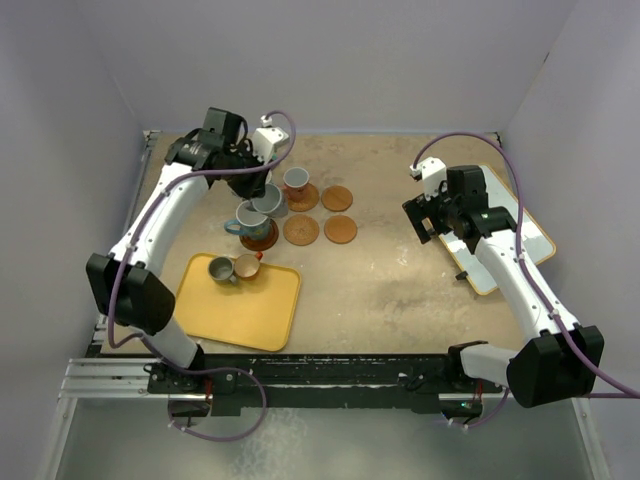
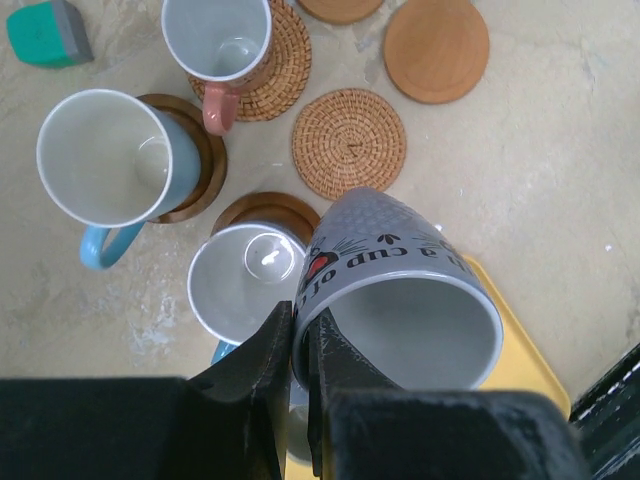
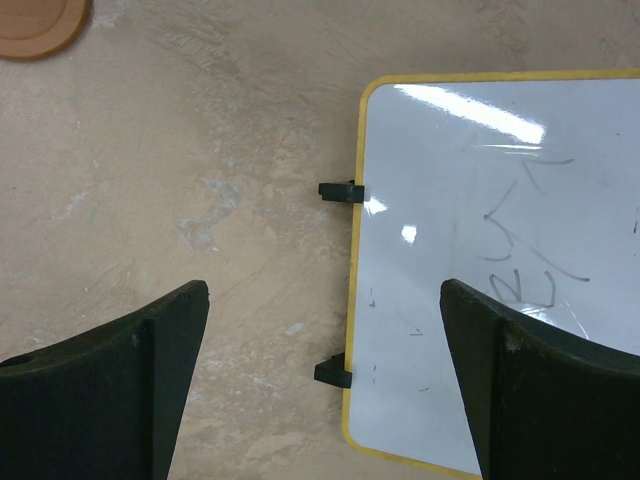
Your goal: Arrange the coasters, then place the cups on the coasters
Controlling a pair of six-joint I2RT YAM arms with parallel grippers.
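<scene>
While two small mugs (image 1: 233,267) stood on the glossy yellow tray (image 1: 255,322), six round coasters (image 2: 348,143) lay just beyond it: two woven rattan, two smooth pale wood, two dark wood. Two blue mugs (image 2: 105,160) stood on the dark pair and a red-handled mug (image 2: 218,40) on rattan. A teal block (image 2: 48,32) lay farther from the tray. The left gripper (image 2: 303,340) pinched the rim of a tilted, lettered grey mug (image 2: 400,290) above the coasters. Well right of the tray, the right gripper (image 3: 322,300) spread its fingers (image 3: 150,380) wide over the mottled table (image 3: 200,150), beside a whiteboard (image 3: 500,250), holding nothing.

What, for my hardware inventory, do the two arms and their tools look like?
The left arm and right arm have white links and black joints. A purple cable runs along each. The left tool and right tool have plain matte-black fingers; no markings visible.
</scene>
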